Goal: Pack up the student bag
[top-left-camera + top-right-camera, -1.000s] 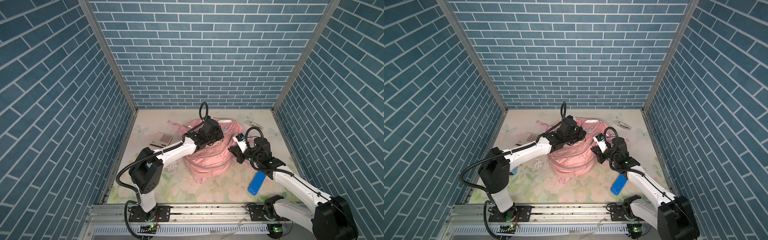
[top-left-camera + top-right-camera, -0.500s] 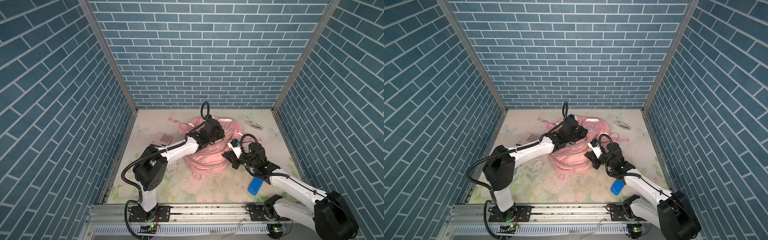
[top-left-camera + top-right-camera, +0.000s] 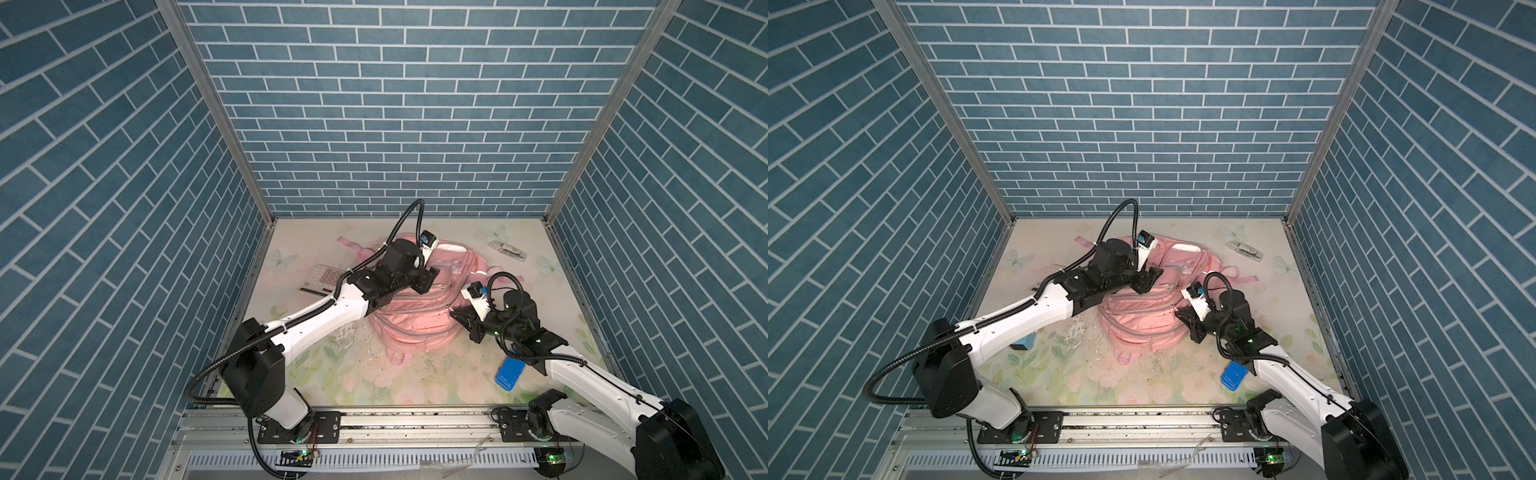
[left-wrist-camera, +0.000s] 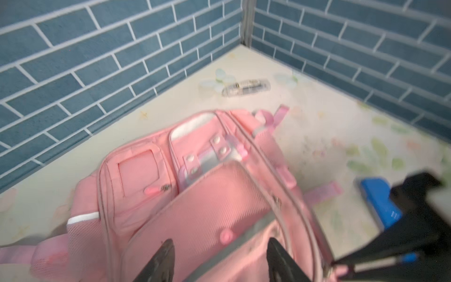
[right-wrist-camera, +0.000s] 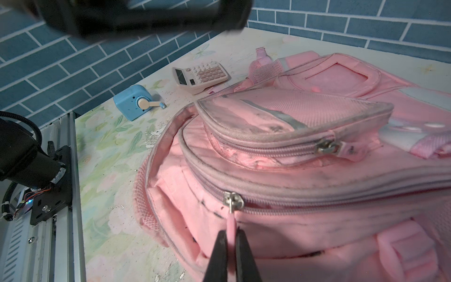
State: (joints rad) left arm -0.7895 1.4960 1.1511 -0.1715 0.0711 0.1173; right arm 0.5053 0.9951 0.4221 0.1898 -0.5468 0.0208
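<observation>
While right gripper (image 5: pixel 230 246) pinched the pink zipper tab (image 5: pixel 230 223) of the bag (image 5: pixel 317 114), jaws closed, left gripper (image 4: pixel 219 241) stood spread wide, empty, over the bag.

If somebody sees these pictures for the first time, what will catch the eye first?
The big pink student bag, lying in the middle of the flowered table, draws the eye first. The right gripper is shut on the pink zip pull of a long zip on the bag's near side. The left gripper hangs open above the bag's front.
</observation>
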